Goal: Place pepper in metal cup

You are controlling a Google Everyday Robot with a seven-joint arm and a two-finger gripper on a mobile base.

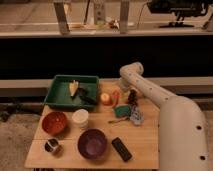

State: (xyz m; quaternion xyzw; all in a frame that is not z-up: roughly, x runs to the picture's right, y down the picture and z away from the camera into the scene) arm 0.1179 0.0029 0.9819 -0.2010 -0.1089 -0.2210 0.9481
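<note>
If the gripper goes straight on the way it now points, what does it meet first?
The gripper hangs pointing down just right of the pepper. It would probably meet the tabletop first, beside the pepper, though depth is unclear.

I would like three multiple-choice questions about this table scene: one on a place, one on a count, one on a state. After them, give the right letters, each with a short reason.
1. Where does the metal cup stand on the table?
A) at the far left corner
B) at the near left corner
C) at the far right corner

2. How many bowls are on the table?
A) one
B) two
C) four

3. What is the state of the pepper?
A) lying on the table
B) inside the metal cup
C) held up in the air

Answers
1 B: it stands at the near left corner, just in front of the red bowl.
2 B: only the red bowl and the purple bowl show.
3 A: it lies on the wood between the round fruit and the gripper, far from the metal cup.
</note>
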